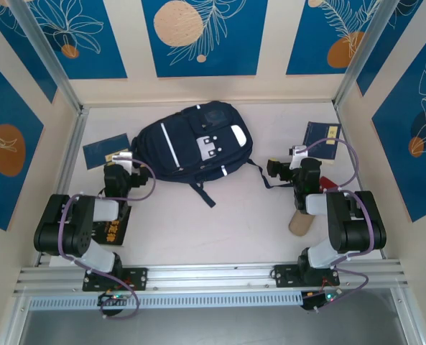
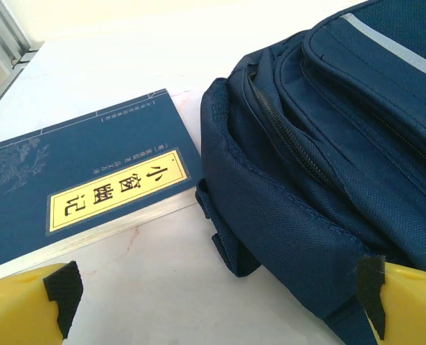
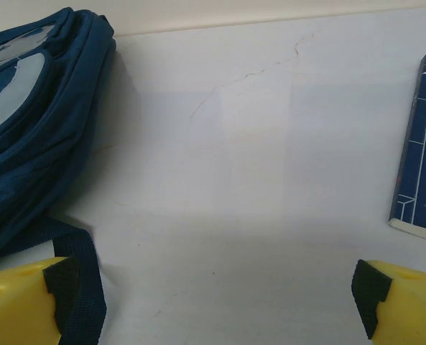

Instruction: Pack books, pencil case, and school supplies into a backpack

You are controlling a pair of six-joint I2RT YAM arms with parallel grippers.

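Observation:
The navy backpack (image 1: 191, 144) lies flat at the middle back of the table, its zips closed. One navy book (image 1: 105, 152) with a yellow label lies to its left, and another book (image 1: 322, 136) lies to its right. My left gripper (image 1: 124, 167) is low between the left book (image 2: 76, 180) and the backpack's side (image 2: 327, 158), open and holding nothing (image 2: 216, 298). Right of the backpack's strap (image 3: 83, 280), my right gripper (image 1: 301, 169) also stands open over bare table (image 3: 213, 291). The right book's edge (image 3: 421, 158) shows beyond it.
A third dark book (image 1: 116, 231) with large yellow lettering lies under the left arm. Beside the right arm lies a tan cylindrical thing (image 1: 299, 221); I cannot tell whether it is the pencil case. Side walls and a metal rail (image 1: 213, 277) hem in the table.

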